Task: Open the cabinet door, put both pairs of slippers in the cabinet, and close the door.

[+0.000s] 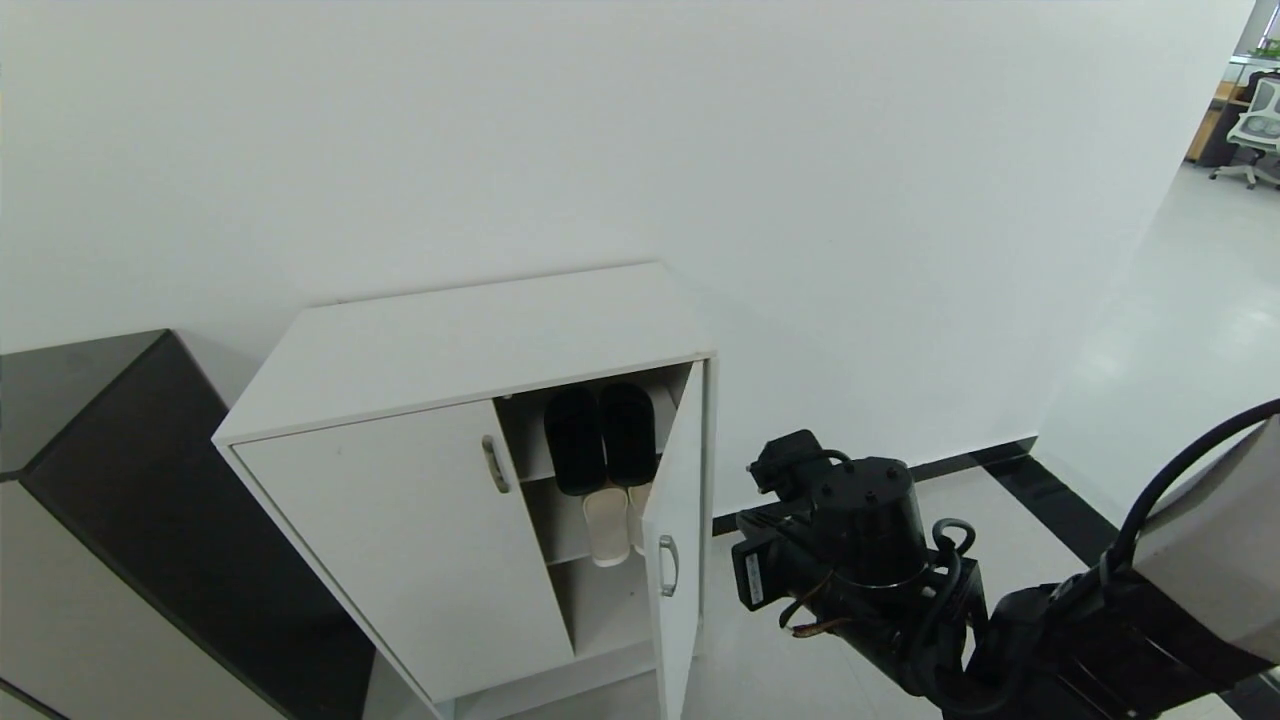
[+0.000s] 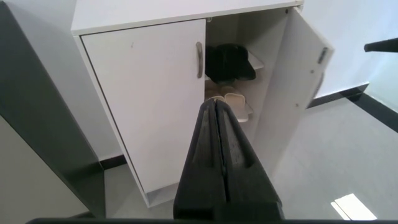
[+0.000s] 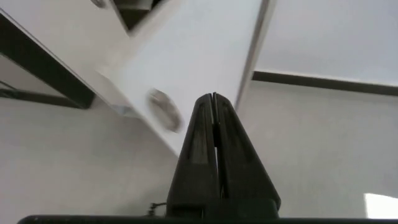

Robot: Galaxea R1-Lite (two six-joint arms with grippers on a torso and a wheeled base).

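The white cabinet [image 1: 470,340] stands against the wall with its right door [image 1: 675,530] swung partly open and its left door [image 1: 400,530] shut. Black slippers [image 1: 600,435] lie on the upper shelf and cream slippers [image 1: 608,525] on the shelf below; both pairs also show as black slippers [image 2: 229,62] and cream slippers [image 2: 233,104]. My left gripper [image 2: 217,104] is shut and empty, held back from the cabinet front. My right gripper [image 3: 214,98] is shut and empty, close to the outer face of the open door [image 3: 186,56] near its handle [image 3: 163,109]. The right arm [image 1: 850,560] sits just right of that door.
A dark grey unit [image 1: 110,440] stands left of the cabinet. White tiled floor [image 1: 1150,330] with a black border strip [image 1: 1050,500] opens to the right, with an office chair [image 1: 1255,130] far off.
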